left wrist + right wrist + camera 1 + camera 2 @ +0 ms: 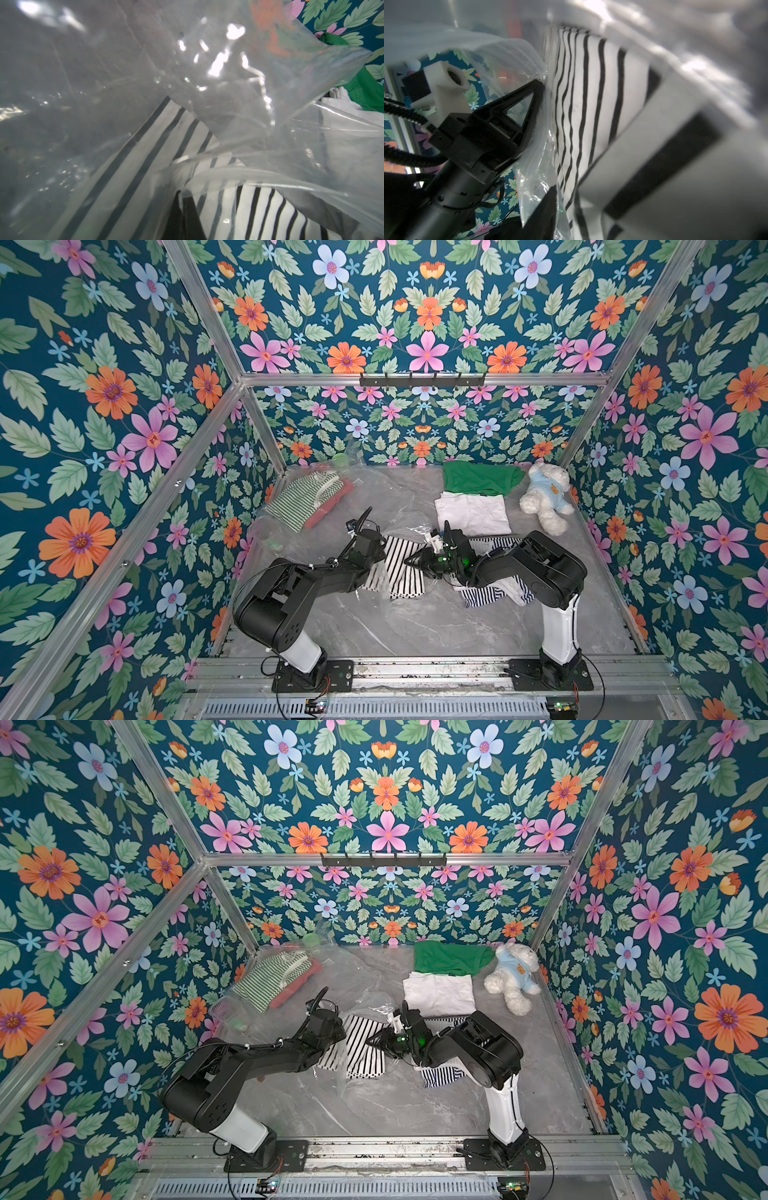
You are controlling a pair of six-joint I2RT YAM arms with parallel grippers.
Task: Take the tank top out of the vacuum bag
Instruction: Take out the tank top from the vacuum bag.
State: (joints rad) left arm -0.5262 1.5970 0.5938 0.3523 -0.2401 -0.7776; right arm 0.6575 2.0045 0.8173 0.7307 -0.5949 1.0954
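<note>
The clear vacuum bag (399, 493) (365, 977) lies crinkled across the left and middle of the table. A black-and-white striped tank top (405, 572) (361, 1048) lies at its near mouth, partly under the plastic (228, 104). My left gripper (384, 549) (182, 195) is shut on a fold of the bag's film at the garment's left edge; in the right wrist view its tip (540, 85) presses into the plastic. My right gripper (409, 562) (372, 1042) points left at the tank top's right edge. Only one of its fingers (548, 207) shows, against plastic and striped cloth (583, 104).
Deep in the bag lie a green-striped garment (303, 497) and a red one (328, 506). Outside it are a green top (478, 477), folded white cloth (471, 514), a teddy bear (544, 497) and a navy-striped garment (486, 597) under the right arm.
</note>
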